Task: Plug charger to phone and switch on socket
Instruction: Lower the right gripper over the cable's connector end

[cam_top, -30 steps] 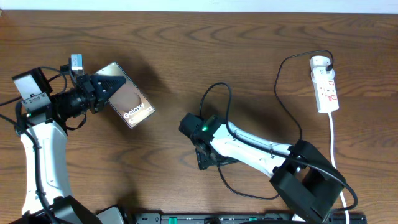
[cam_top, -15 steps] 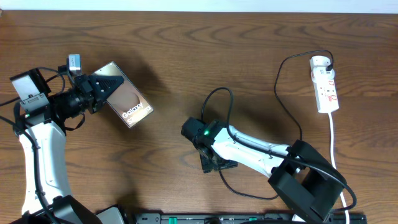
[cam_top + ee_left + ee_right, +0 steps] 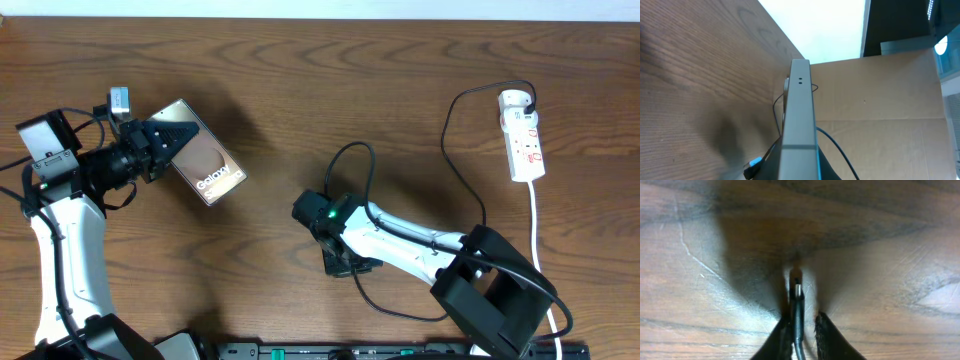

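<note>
Phone gripped, charger nearly
Left jaws clamp bronze-brown "Galaxy" phone; right jaws are closing around thin black charger behind its tip.

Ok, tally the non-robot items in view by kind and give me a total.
Phone: 1
Charger cable: 1
Power strip: 1
Total: 3

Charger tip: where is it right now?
Right wrist view: the charger tip lies between the right gripper fingers, down at the table; overhead, that is lower centre.
</note>
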Available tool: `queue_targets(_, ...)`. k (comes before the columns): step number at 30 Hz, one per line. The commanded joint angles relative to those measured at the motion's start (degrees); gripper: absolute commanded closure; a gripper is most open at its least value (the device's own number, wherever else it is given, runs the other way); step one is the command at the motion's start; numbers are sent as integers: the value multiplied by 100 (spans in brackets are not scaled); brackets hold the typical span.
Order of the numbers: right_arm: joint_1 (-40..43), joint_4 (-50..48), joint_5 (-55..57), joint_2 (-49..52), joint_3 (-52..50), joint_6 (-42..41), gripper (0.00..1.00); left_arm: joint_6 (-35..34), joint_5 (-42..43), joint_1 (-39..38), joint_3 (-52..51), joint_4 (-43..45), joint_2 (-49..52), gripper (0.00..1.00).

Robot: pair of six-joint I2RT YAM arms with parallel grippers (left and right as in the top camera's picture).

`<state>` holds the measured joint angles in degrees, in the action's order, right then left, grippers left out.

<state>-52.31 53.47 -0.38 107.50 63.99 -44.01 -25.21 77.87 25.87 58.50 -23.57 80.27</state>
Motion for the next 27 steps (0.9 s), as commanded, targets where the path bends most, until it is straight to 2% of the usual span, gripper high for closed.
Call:
queue_targets(1, -24, 2, 87, 17, -74, -31, 98, 81, 201, 26, 59, 26, -22, 92)
queue_targets(27, 13, -52, -378, 20, -254, -142, 99, 79, 203, 24, 59, 0, -22, 93)
